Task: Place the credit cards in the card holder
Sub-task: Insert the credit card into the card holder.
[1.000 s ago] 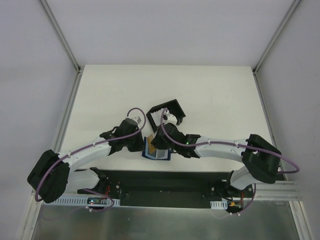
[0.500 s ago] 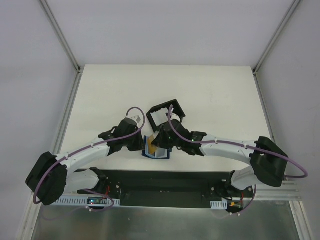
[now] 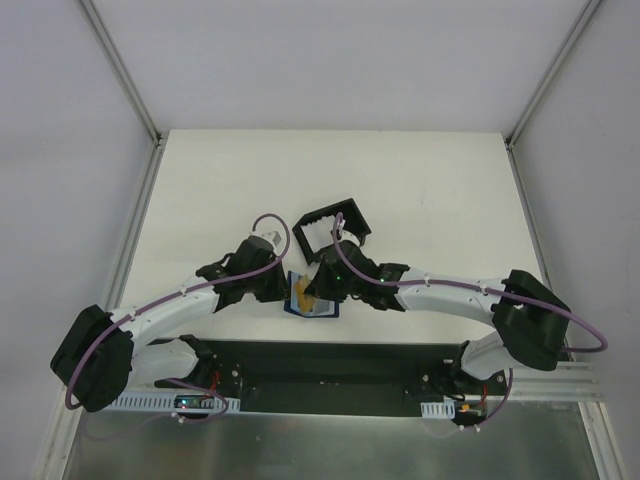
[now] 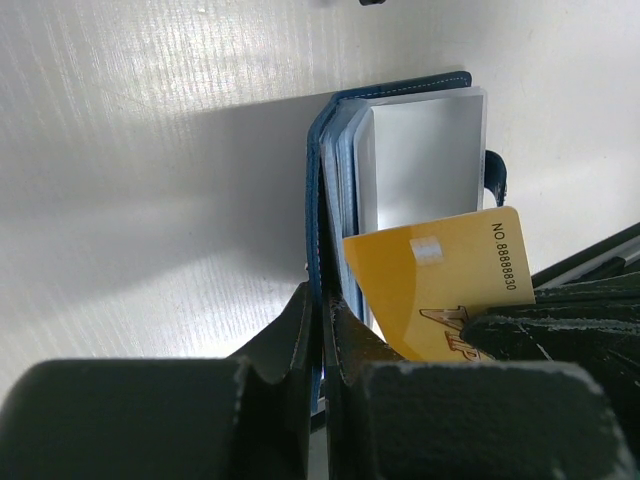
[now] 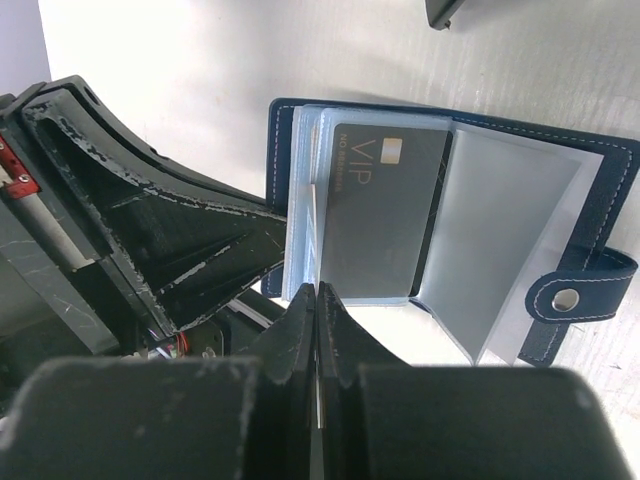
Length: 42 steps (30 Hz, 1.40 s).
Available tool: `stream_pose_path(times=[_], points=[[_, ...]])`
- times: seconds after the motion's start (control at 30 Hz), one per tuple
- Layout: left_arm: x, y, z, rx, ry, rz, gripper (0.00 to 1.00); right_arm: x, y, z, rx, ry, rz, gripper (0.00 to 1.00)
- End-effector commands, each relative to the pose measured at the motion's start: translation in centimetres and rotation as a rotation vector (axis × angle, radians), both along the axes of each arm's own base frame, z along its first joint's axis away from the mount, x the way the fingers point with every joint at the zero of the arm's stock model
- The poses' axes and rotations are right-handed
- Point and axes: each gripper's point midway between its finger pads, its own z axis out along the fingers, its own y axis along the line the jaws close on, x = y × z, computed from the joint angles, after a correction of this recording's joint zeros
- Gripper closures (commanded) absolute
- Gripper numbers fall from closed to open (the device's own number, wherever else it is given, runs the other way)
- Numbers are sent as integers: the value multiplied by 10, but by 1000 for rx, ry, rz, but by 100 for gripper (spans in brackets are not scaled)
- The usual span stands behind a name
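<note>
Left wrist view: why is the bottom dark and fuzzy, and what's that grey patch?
Left wrist view: end effector too near the lens to focus; the patch is the wallet's shadow on the table. Right wrist view: same near blur.

The left gripper [image 4: 322, 300] pinched the left cover of the card holder [image 5: 500, 230], and the right gripper [image 5: 315, 300] held a yellow card [image 4: 440, 280] over its pages, crowding that spot. A black frame [image 3: 340, 208] stood just behind; the table [image 3: 300, 170] beyond lay open.

White tubular links [image 3: 170, 305] between bulky black joint housings [image 3: 95, 355]; thin purple cable [image 3: 270, 217] looping along each arm; matte black tool fingers [image 4: 285, 340], scuffed whitish at edges.
</note>
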Motion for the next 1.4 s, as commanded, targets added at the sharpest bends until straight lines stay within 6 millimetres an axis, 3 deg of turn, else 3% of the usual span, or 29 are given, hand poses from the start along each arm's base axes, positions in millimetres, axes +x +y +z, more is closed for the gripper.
stream_pose_path(times=[0.0, 0.27, 0.5, 0.6, 0.8, 1.13, 1.37], points=[[2, 0, 2, 9, -36, -12, 100, 1, -1, 4, -19, 9, -4, 100], [2, 1, 0, 15, -30, -9, 100, 1, -10, 10, -42, -34, 1, 100], [0, 4, -10, 40, -6, -2, 100, 9, -6, 33, 27, -124, 7, 99], [-2, 7, -18, 62, 13, 5, 100, 13, -15, 37, 21, -154, -30, 100], [-8, 14, -36, 102, 72, 35, 100, 20, -42, 15, -3, -145, -113, 100], [-10, 16, -41, 92, 89, 74, 100, 20, -17, -16, 90, -72, -75, 100], [-15, 19, -48, 86, 118, 115, 100, 19, -32, -49, 62, -26, -141, 100]])
